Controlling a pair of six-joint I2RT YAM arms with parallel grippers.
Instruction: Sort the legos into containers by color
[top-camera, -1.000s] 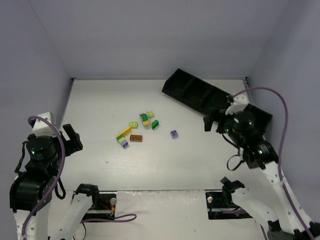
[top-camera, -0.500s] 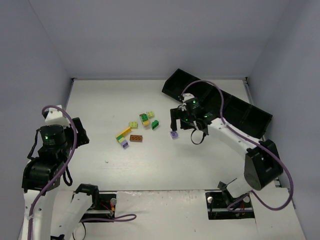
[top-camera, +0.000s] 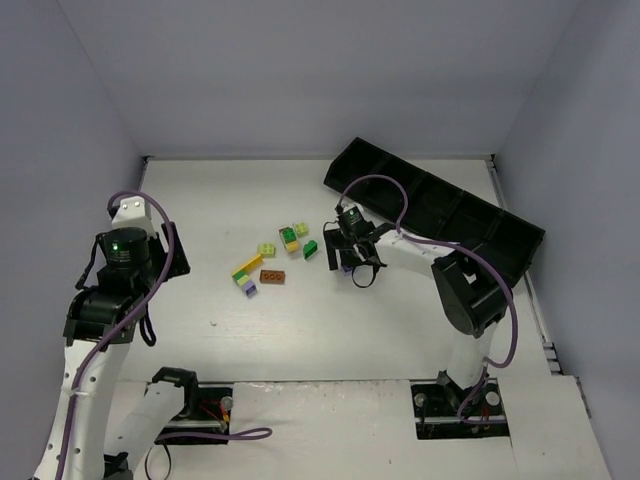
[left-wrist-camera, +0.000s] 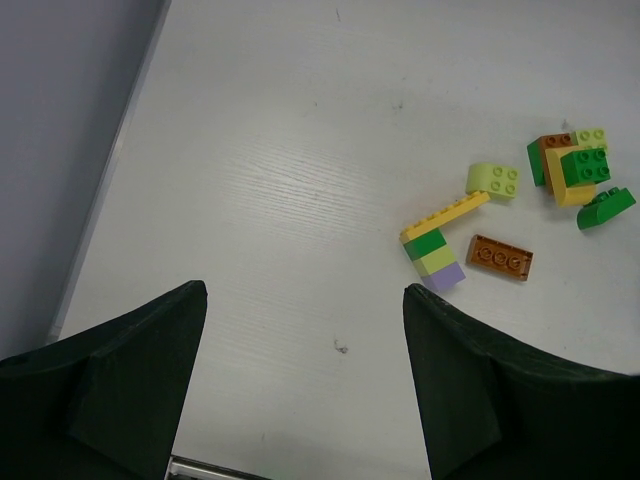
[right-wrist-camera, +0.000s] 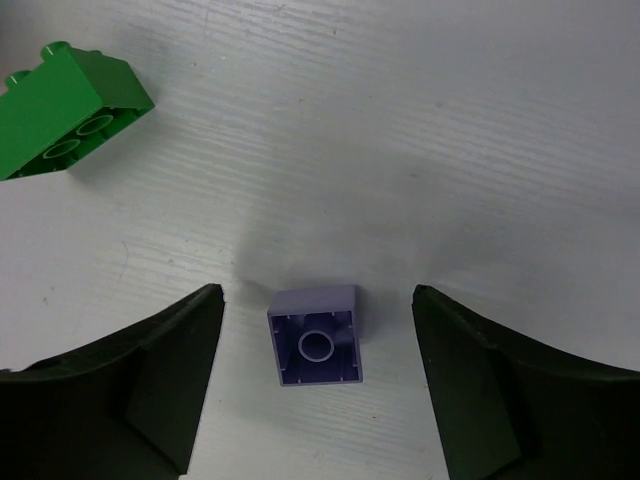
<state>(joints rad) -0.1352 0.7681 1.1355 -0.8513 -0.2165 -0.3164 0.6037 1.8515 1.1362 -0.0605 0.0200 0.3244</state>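
Lilac lego (right-wrist-camera: 315, 345) largely under right hand (top-camera: 347, 262)

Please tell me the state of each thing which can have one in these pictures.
Small lilac plastic brick: upside down on the white table, loose between open jaws.
Right gripper: open, astride that brick, not touching it.
Left gripper: open, empty.
Dark green plastic brick: tipped over, underside showing.
Long black compartment tray: lying flat, set at an angle.

white arms (top-camera: 90, 365), purple cables (top-camera: 378, 178), dark fingers (left-wrist-camera: 110, 390)
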